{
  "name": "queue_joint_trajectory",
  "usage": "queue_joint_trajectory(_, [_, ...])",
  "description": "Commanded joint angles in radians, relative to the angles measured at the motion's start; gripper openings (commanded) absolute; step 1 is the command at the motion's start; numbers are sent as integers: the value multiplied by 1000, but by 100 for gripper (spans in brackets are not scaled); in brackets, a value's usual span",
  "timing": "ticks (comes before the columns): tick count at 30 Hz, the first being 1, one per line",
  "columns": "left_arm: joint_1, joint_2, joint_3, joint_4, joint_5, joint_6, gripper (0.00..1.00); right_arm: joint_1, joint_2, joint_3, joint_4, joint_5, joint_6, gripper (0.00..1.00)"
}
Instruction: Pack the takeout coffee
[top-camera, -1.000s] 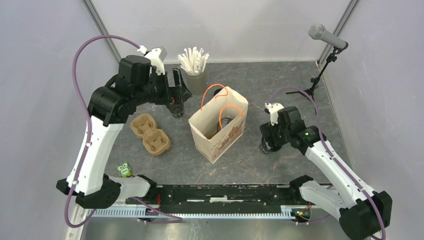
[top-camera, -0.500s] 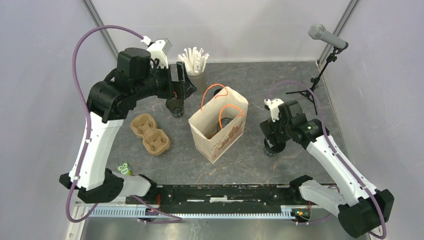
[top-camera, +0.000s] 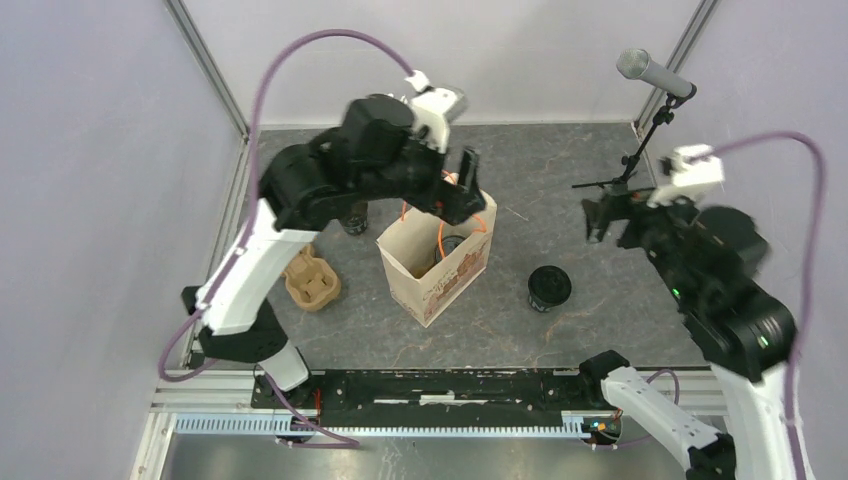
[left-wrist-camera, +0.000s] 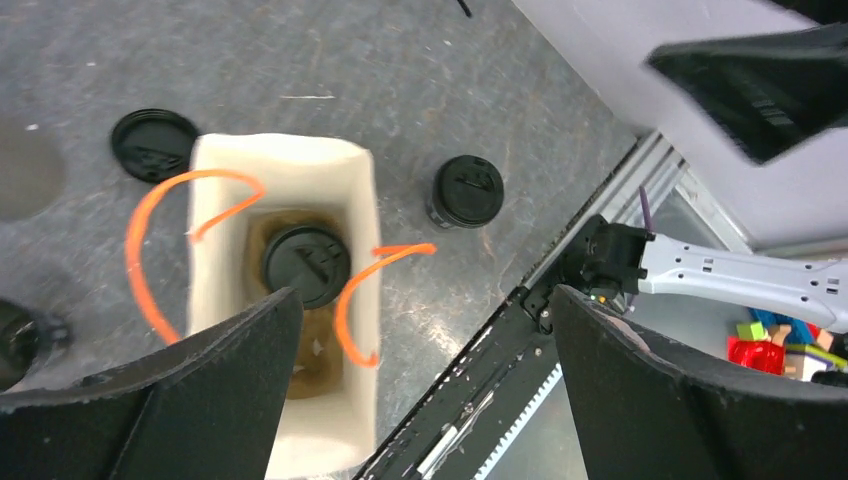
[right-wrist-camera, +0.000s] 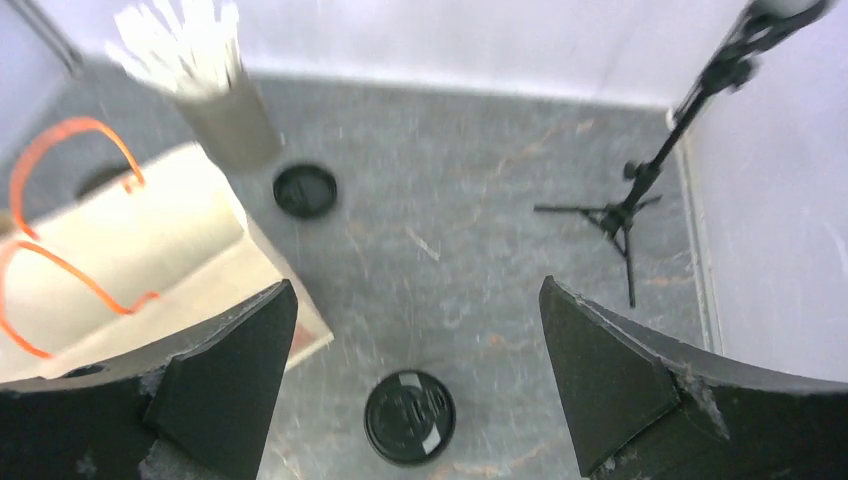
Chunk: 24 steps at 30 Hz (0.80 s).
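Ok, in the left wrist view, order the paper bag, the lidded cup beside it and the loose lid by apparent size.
1. paper bag, clearly largest
2. loose lid and lidded cup: about alike, not ranked

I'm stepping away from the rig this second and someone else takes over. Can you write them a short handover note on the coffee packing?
Left gripper: open, empty, hanging over the paper bag.
Right gripper: open, empty, raised over the right side of the table.
Done: a first lidded cup stands inside the bag.
Left: a second lidded cup stands on the table right of the bag. A third cup, seemingly without a lid, stands behind and left of the bag. A loose lid lies on the table behind the bag.
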Motion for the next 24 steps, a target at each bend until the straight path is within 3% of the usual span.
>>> queue_joint_trajectory(1, [-121,108,67,33,-47,50,100,2,-154,-3,155,122,76,98])
queue_joint_trajectory(8, [-239,296,65,120,47,96,98,1,-256,76,137,208,53,98])
queue_joint_trajectory(11, [-254,371,75,144,61,98,93,2,-295,102,141,228,87,98])
queue_joint_trajectory(16, [-262,488,67,151,22,141,85,-7,-303,175,113,233,69,98])
queue_joint_trajectory(24, [-275,661,56,264,-25,269,87,-18,-261,237,34,212,29,98])
